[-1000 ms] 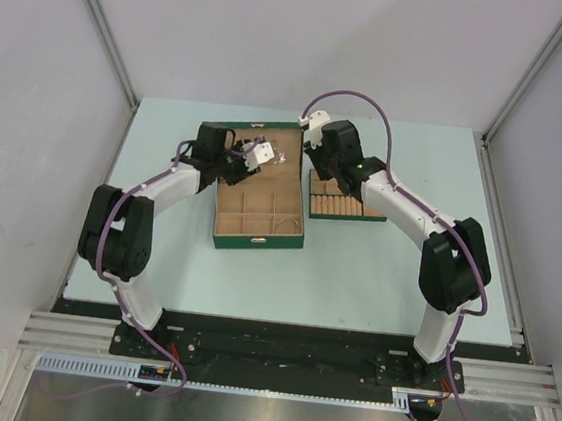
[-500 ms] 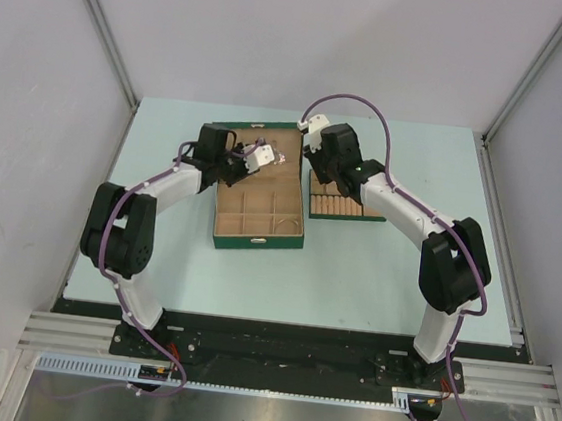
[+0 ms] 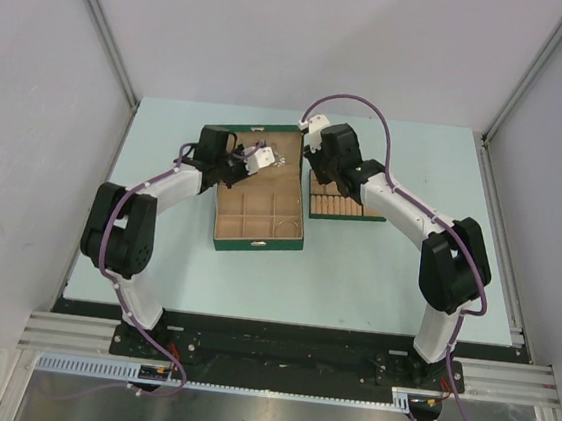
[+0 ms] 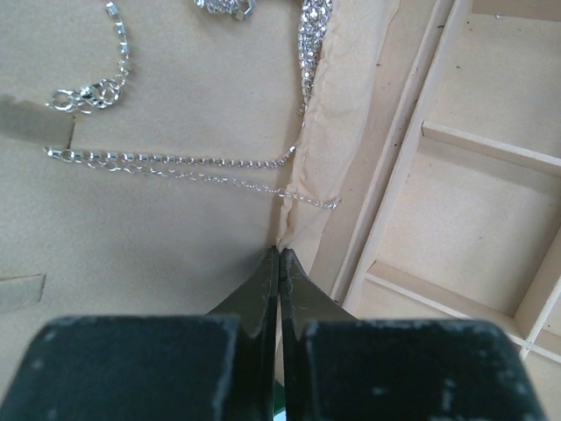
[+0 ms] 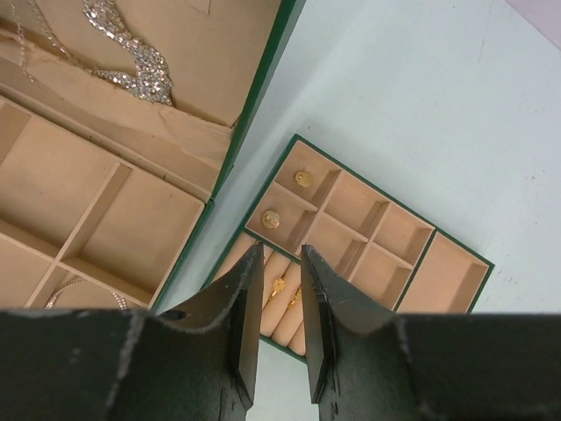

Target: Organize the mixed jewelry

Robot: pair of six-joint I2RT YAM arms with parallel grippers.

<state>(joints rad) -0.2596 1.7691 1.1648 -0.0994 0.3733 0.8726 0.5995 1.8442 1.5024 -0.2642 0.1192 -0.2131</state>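
Observation:
The green box (image 3: 257, 247) lies open, its lid flat at the back. A thin silver chain necklace (image 4: 175, 162) with a clasp (image 4: 83, 95) and a sparkly pendant cluster (image 4: 311, 35) lies on the tan lid lining. My left gripper (image 4: 279, 251) is shut, its tips at the fabric fold between lid and compartments, just below the chain's end. My right gripper (image 5: 282, 254) is slightly open and empty, hovering above the small tan divided tray (image 5: 403, 232). The pendant cluster also shows in the right wrist view (image 5: 131, 44). A thin silver piece (image 5: 79, 294) lies in a box compartment.
The divided tray (image 3: 346, 212) sits right of the box on the pale table. It holds two round gold studs (image 5: 270, 219) and small gold pieces in its ring rolls (image 5: 280, 285). My left arm reaches in over the box's back half, my right over the tray.
My left gripper has dipped a little toward the lid. My right gripper has edged slightly left. The box's front edge has shifted a little nearer.

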